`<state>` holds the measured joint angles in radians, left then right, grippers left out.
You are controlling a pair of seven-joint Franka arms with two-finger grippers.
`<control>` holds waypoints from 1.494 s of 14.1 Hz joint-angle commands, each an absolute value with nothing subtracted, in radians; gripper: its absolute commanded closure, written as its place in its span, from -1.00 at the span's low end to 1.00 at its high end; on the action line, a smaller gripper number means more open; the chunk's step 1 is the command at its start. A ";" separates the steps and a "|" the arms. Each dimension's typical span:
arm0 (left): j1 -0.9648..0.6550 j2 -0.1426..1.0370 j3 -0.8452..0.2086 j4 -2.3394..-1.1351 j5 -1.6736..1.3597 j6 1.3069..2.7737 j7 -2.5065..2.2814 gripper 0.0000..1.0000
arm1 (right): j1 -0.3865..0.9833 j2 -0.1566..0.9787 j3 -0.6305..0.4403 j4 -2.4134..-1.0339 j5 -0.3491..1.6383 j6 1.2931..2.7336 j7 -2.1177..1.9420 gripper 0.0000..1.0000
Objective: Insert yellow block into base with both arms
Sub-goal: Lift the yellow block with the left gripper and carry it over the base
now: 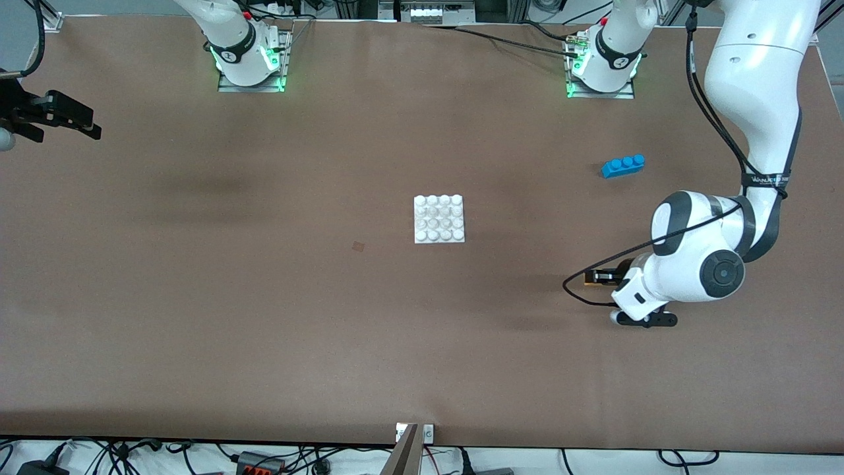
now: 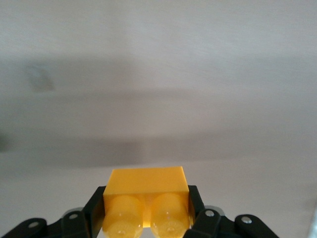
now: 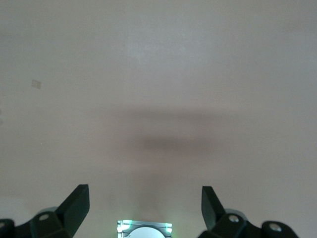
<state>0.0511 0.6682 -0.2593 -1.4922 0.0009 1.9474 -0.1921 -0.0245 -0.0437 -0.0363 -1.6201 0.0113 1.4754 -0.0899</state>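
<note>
The yellow block sits between the fingers of my left gripper, studs toward the camera. In the front view the left gripper hovers low over the table at the left arm's end, with a sliver of the yellow block at its tip. The white studded base lies flat in the middle of the table, well apart from both grippers. My right gripper is open and empty, held high over the right arm's end of the table; in the right wrist view only bare table and part of an arm base show between its fingers.
A blue three-stud brick lies toward the left arm's end, farther from the front camera than the left gripper. A small dark mark is on the brown table beside the base. The arm bases stand along the table's top edge.
</note>
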 commanded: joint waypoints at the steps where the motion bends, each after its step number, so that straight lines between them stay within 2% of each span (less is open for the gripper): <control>1: -0.004 0.658 -0.284 -1.473 0.015 1.904 -0.293 -0.18 | -0.032 -0.054 -0.026 -1.626 0.025 1.476 -0.045 -1.00; 7: -0.095 0.667 -0.313 -1.470 0.000 1.919 -0.391 -0.18 | -0.026 -0.054 -0.026 -1.624 0.026 1.474 -0.045 -1.00; 15: -0.232 0.699 -0.316 -1.483 -0.087 2.085 -0.564 -0.16 | -0.008 -0.054 -0.026 -1.620 0.015 1.476 -0.046 -1.00; 18: -0.330 0.701 -0.318 -1.496 -0.092 2.134 -0.604 -0.16 | -0.005 -0.054 -0.026 -1.620 0.014 1.476 -0.046 -1.00; 21: -0.337 0.654 -0.351 -1.603 -0.081 2.200 -0.581 -0.16 | -0.005 -0.054 -0.026 -1.620 0.011 1.473 -0.046 -1.00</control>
<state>-0.3424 0.7046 -0.3356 -1.5159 -0.0838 2.1543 -0.5850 -0.0101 -0.0448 -0.0261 -1.6201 0.0112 1.4763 -0.0620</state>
